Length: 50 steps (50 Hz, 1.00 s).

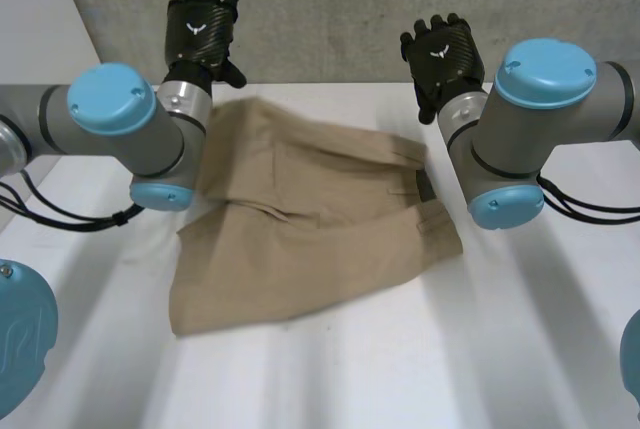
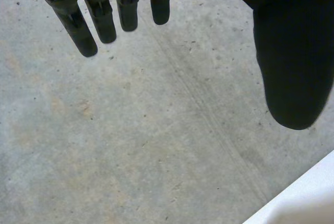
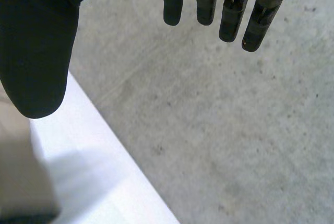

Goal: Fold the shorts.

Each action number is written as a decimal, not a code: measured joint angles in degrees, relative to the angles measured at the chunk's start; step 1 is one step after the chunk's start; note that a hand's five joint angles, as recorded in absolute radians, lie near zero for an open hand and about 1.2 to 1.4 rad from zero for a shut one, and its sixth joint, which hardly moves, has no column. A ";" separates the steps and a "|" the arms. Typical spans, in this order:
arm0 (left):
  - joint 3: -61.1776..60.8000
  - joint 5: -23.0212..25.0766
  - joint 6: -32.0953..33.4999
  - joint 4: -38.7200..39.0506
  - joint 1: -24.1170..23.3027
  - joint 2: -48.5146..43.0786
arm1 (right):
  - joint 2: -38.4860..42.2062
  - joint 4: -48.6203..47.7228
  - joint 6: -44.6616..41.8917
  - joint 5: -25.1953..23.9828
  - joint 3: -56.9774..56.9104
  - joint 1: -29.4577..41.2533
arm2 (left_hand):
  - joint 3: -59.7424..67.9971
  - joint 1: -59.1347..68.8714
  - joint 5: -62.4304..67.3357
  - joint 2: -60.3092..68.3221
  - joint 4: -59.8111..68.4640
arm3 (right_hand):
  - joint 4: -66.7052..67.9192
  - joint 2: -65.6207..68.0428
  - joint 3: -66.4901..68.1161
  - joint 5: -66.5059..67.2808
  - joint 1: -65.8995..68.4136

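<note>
on the table (image 1: 450, 349), the shorts (image 1: 300, 219) lie flat, long axis left-right, nearward of both raised hands. left hand (image 1: 200, 29) and right hand (image 1: 445, 54): fingers straight, spread, holding nothing.

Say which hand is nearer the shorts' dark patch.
Right. The right hand hangs beyond the shorts' end bearing the dark patch; the left hand hangs by their opposite far corner.

Open table (image 1: 470, 349), seemingly, around the shorts (image 1: 300, 229)
</note>
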 measured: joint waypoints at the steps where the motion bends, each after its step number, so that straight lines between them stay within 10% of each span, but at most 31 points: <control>1: -0.41 -0.03 -0.03 0.41 -0.08 -0.07 | 0.05 0.18 -0.28 0.36 0.25 -0.02 | -0.33 0.00 -0.03 -0.31 -0.24 | 0.00 0.00 0.01 0.00 0.00; 18: -23.13 -1.11 -0.21 -2.51 -0.50 14.17 | -16.13 5.97 1.68 -0.96 21.86 -1.15 | -0.47 0.00 -0.03 -0.71 -0.36 | 0.00 0.00 0.00 0.00 0.00; 28: -47.34 -2.52 -2.74 -25.32 -0.62 38.22 | -26.10 19.36 1.96 -7.31 37.89 -5.55 | 0.34 1.11 0.64 0.30 0.51 | 1.93 2.55 2.66 1.78 1.95; 29: -48.49 -2.51 -3.11 -26.43 -0.62 39.33 | -26.61 19.65 1.96 -7.85 38.82 -5.89 | 1.75 2.91 1.93 1.97 2.07 | 20.50 21.09 21.61 18.52 17.71; 33: -55.41 -2.28 -6.06 -31.92 -0.61 45.35 | -28.66 20.21 1.95 -12.36 43.75 -7.89 | 7.07 8.86 7.25 7.46 7.77 | 26.13 26.84 27.28 24.03 22.43; 50: -67.96 -1.96 -10.18 -33.82 -0.60 47.41 | -19.54 11.20 1.94 -21.72 44.15 -10.30 | 12.10 13.20 12.27 12.45 12.68 | 16.37 17.44 17.26 15.97 14.74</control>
